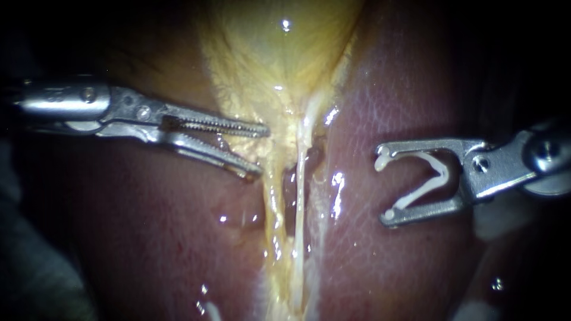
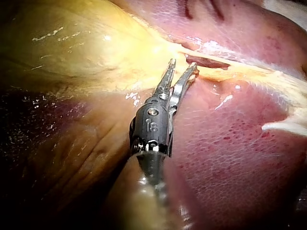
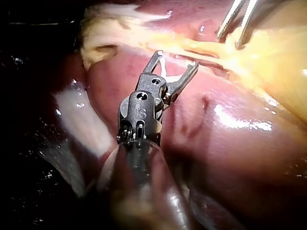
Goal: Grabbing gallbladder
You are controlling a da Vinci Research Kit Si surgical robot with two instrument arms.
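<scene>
The yellow gallbladder (image 1: 279, 53) narrows downward into a pale tube (image 1: 299, 196) between two liver lobes. My left instrument (image 1: 259, 150) comes in from the left with its serrated jaws open, their tips at the gallbladder's lower left edge where it narrows. Nothing is gripped between them. In the left wrist view the same jaws (image 2: 182, 64) stand slightly apart at the gallbladder (image 2: 81, 43) neck. My right instrument (image 1: 383, 187) hovers over the right liver lobe, apart from the tube, its wide jaws holding a white V-shaped clip (image 1: 425, 178). The right wrist view shows these jaws (image 3: 176, 60) with the clip (image 3: 165, 72).
Dark red liver (image 1: 404, 89) lies on both sides of the tube, wet and shiny. Yellow fatty tissue (image 1: 276, 249) runs along the tube. In the right wrist view a whitish strip of tissue (image 3: 81, 120) lies beside the shaft, and my left instrument (image 3: 235, 24) shows ahead.
</scene>
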